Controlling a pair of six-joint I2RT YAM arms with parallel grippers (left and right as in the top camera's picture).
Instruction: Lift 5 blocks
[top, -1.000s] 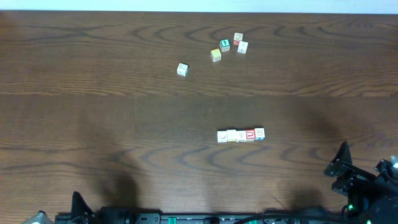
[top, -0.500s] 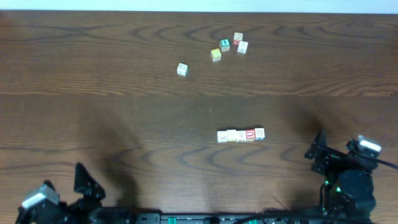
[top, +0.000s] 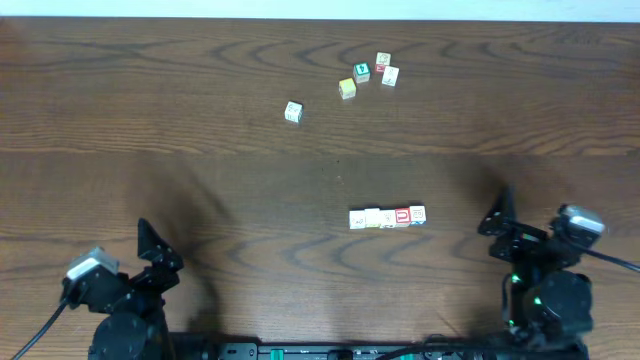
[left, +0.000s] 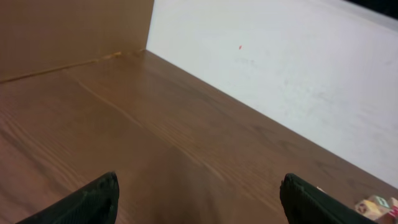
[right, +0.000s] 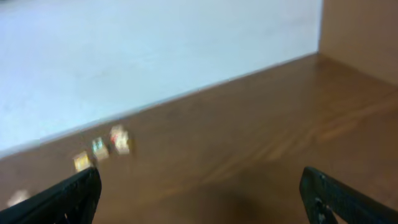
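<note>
1. Both grippers have their jaws spread wide with nothing between them: the left gripper (top: 157, 254) is held high over the near left of the table (top: 120, 120), and the right gripper (top: 506, 230) is held high over the near right
2. Each wrist view shows the two dark fingertips (left: 99, 199) at the bottom corners, with wood, the white wall and some blocks beyond them; the right wrist picture is blurred
3. Five blocks (top: 387, 217) lie flat on the table in one straight row, side by side and touching, between the two arms and nearer the right gripper, apart from it
4. One red-faced block (top: 402, 216) is second from the row's right end
5. Far across the table, well apart from the row, a green-faced cube (top: 361, 72) and a yellow-faced cube (top: 347, 88) sit close together with two pale cubes (top: 390, 75) just beside them
6. One lone pale cube (top: 293, 111) lies off to the left of that cluster
</note>
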